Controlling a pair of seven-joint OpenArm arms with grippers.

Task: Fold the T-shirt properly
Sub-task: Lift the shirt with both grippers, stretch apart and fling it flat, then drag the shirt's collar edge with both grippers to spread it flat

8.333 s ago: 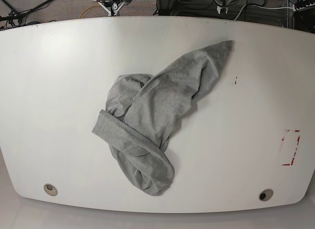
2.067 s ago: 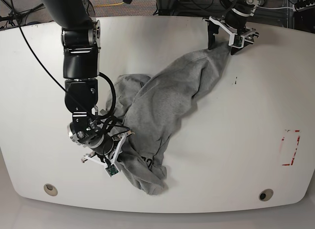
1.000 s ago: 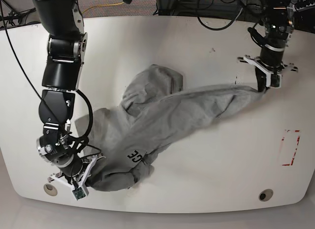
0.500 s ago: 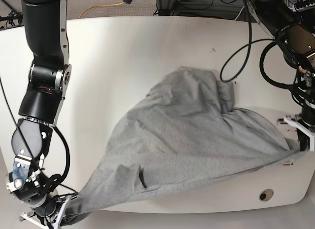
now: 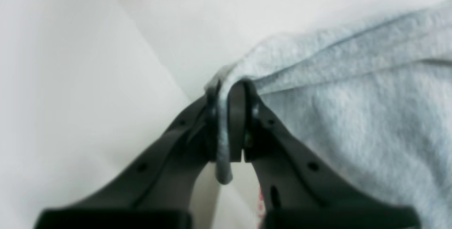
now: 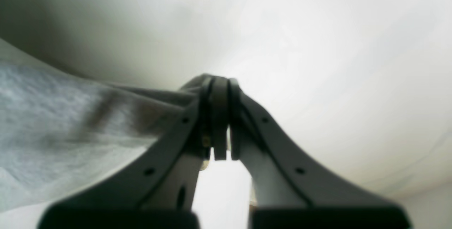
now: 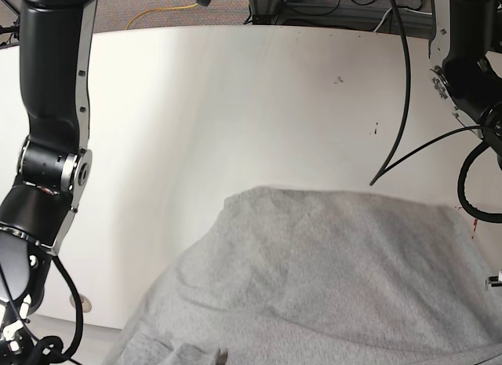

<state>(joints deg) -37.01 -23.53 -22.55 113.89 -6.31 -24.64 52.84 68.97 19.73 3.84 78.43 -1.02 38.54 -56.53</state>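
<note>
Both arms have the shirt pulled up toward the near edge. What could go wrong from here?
1. The left gripper pinches only a thin edge of the T-shirt; a hard pull might slip it free.
2. The right gripper holds bunched cloth, so that corner may stay twisted.
3. The shirt reaches past the near edge of the table; if released, it could slide off.

The T-shirt (image 7: 329, 279) is heather grey, a pale flecked weave with no print showing on the spread side, and it looks lighter, almost bluish, in the left wrist view. The counter (image 7: 235, 106) is plain white with a few small dark specks and a red mark at its right edge. Both hands, left (image 5: 227, 123) and right (image 6: 217, 119), are matte black, as are the arms.
</note>
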